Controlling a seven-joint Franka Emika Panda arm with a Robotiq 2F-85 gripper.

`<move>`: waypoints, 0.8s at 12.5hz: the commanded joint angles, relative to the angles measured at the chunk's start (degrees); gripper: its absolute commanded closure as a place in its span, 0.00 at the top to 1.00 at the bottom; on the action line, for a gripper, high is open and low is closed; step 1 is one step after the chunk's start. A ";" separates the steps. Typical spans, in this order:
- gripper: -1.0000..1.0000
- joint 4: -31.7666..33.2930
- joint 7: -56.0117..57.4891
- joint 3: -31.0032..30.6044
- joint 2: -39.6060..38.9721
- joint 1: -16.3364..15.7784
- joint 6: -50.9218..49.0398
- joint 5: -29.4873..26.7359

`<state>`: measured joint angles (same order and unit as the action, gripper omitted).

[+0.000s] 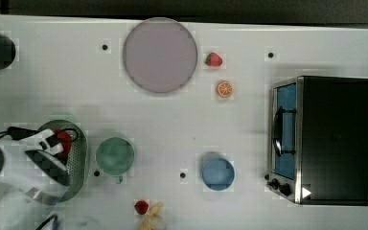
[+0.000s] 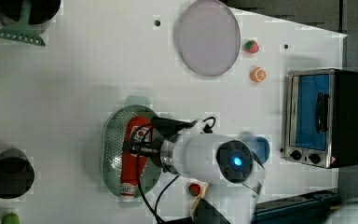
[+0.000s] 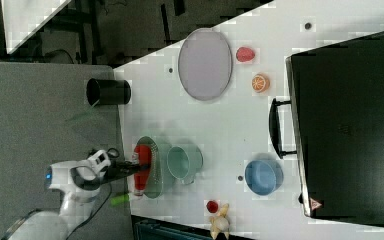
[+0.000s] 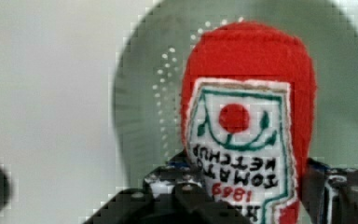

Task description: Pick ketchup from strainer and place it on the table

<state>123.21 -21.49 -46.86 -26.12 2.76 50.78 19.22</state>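
Note:
The ketchup (image 2: 134,156), a red bottle with a white-and-red label, is held just above the pale green strainer (image 2: 113,149) near the top view's left edge of the white table (image 1: 172,120). Its white cap points to the left view's bottom. My gripper (image 4: 249,186) rises above the strainer (image 4: 144,93). Its two dark fingers press against both sides of the ketchup (image 4: 251,70) at the label. In the top view the arm covers most of the ketchup (image 1: 64,139) and part of the strainer (image 1: 79,160). The bottle is lifted out of the strainer.
A green cup (image 1: 115,155) stands right beside the strainer, with a blue cup (image 1: 217,173) farther along. A lilac plate (image 1: 159,55), a strawberry (image 1: 213,59) and an orange slice (image 1: 224,89) lie beyond. A toaster oven (image 1: 326,139) fills the top view's right. Another strawberry (image 1: 142,207) lies near the front edge.

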 commanded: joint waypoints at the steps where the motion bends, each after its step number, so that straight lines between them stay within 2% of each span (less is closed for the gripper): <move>1: 0.56 -3.62 7.34 -5.86 6.25 5.30 -6.60 -7.37; 6: 0.56 -10.69 22.73 -6.55 13.67 11.68 -26.33 -14.44; 10: 0.56 -14.88 32.34 -4.00 18.14 18.28 -30.60 -14.44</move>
<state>110.79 4.30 -52.76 -9.05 17.14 20.21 4.62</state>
